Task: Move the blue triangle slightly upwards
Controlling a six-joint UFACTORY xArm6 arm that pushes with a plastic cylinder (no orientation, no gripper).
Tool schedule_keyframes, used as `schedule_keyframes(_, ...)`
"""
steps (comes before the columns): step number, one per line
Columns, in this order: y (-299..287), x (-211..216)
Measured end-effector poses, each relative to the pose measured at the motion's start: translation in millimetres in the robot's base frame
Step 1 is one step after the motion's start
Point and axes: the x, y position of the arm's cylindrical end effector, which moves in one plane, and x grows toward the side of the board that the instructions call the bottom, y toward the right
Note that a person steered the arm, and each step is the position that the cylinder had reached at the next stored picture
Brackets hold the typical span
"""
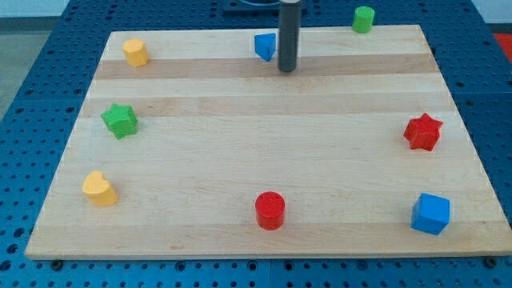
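- Blue triangle (264, 46) sits near the table's (264, 136) top edge, around the middle of the view.
- My tip (286, 70) is just beside it on the view's right, slightly lower; contact cannot be told.
- End effector is a plain rod with nothing to open and nothing held.
- Along the top: yellow block (135, 53) at left, green block (363, 18) at right.
- Left side: green star (120, 120), yellow heart (99, 189).
- Right side: red star (422, 132), blue cube (430, 213).
- Bottom middle: red cylinder (270, 210).
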Motion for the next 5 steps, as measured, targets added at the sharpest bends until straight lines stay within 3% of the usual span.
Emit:
schedule_keyframes(2,-11,-110)
schedule_keyframes(5,-4,-111)
